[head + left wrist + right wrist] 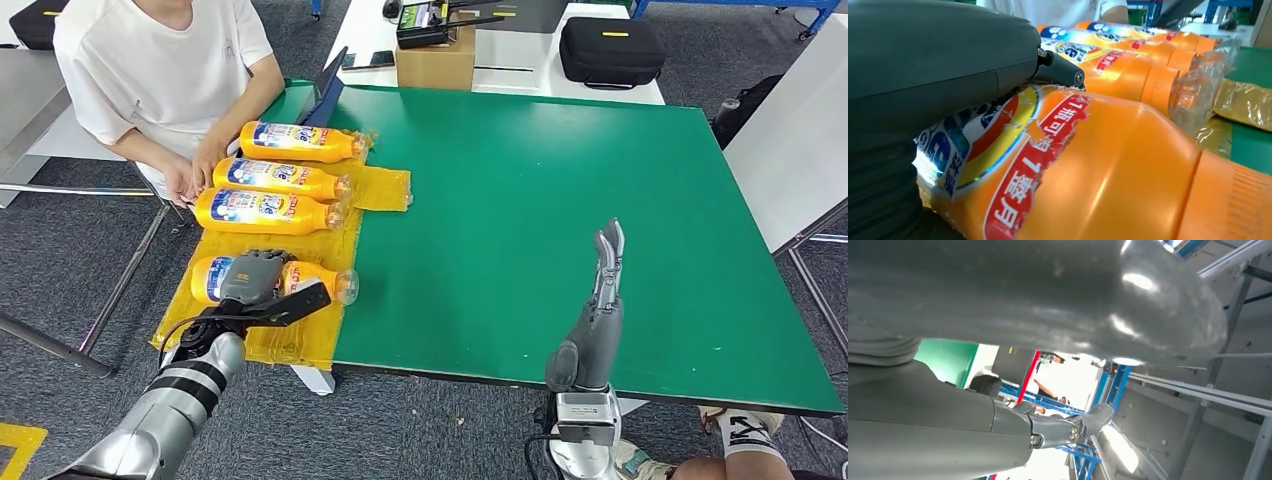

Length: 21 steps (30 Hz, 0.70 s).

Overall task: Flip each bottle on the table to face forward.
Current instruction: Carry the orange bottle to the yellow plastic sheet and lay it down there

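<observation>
Four orange bottles lie in a row on a yellow plastic sheet (pixel 385 187) at the left of the green table (pixel 520 180), caps pointing right. The far three (pixel 300 141), (pixel 285 178), (pixel 265 210) show blue-and-white labels upward. My left hand (pixel 255 280) grips the nearest bottle (pixel 315 278), fingers over its label end and thumb along its near side. Close up, this bottle (pixel 1108 165) shows a red label strip under my left hand (pixel 933 55). My right hand (pixel 600 300) stands upright over the table's near edge, fingers straight and holding nothing; its fingers (pixel 1068 427) point into the room.
A person in a white shirt (pixel 160 60) sits at the table's left end, hands (pixel 195 175) by the middle bottles. A dark tablet (pixel 325 95) leans at the far left corner. A cardboard box (pixel 435 62) and a black case (pixel 610 50) lie on the white table behind.
</observation>
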{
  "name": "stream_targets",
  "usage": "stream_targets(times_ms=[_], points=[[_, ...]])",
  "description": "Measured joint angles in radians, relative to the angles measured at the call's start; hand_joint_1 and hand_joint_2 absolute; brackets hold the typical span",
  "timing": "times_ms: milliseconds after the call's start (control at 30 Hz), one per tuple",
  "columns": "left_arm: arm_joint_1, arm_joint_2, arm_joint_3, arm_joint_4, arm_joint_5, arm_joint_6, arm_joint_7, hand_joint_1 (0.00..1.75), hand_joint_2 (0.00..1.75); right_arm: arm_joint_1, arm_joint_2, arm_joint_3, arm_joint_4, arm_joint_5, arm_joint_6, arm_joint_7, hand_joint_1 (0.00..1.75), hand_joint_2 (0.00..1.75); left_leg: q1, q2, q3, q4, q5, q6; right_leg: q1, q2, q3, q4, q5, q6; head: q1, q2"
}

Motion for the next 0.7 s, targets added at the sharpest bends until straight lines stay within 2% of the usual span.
stream_targets(times_ms=[100, 133, 300, 533, 700], points=[[-0.023, -0.007, -0.010, 0.035, -0.002, -0.005, -0.011, 0.09, 1.75, -0.004, 0.000, 0.000, 0.013, -0.001, 0.006, 0.000, 0.00, 0.00, 0.000, 0.000, 0.000, 0.000, 0.000, 0.000, 0.000, 0.000, 0.000, 0.000, 0.000, 0.000, 0.000, 0.000], [-0.029, -0.009, -0.012, 0.042, 0.000, -0.009, -0.016, 0.00, 1.75, -0.005, 0.000, 0.000, 0.017, -0.002, 0.008, 0.000, 0.00, 0.00, 0.000, 0.000, 0.000, 0.000, 0.000, 0.000, 0.000, 0.000, 0.000, 0.000, 0.000, 0.000, 0.000, 0.000], [-0.041, -0.032, -0.014, 0.060, 0.063, -0.085, -0.084, 0.00, 1.75, -0.008, 0.004, 0.000, 0.034, -0.008, 0.016, 0.000, 0.00, 0.00, 0.000, -0.001, 0.000, 0.000, 0.000, 0.000, 0.000, 0.000, 0.001, 0.000, 0.000, 0.000, 0.000, 0.000], [-0.043, -0.050, -0.013, 0.065, 0.113, -0.126, -0.128, 0.00, 1.75, -0.012, 0.005, 0.001, 0.051, -0.018, 0.017, 0.000, 0.00, 0.00, 0.000, -0.001, 0.000, 0.000, 0.000, 0.000, 0.000, 0.000, 0.001, 0.000, 0.000, 0.000, 0.000, 0.000], [0.011, -0.076, -0.006, -0.024, 0.377, -0.316, -0.271, 0.00, 1.75, -0.020, 0.004, 0.008, 0.063, -0.044, 0.012, 0.000, 0.00, 0.00, 0.000, 0.000, 0.000, 0.000, 0.000, 0.000, 0.000, 0.000, 0.000, 0.000, 0.000, 0.000, 0.000, 0.000]])
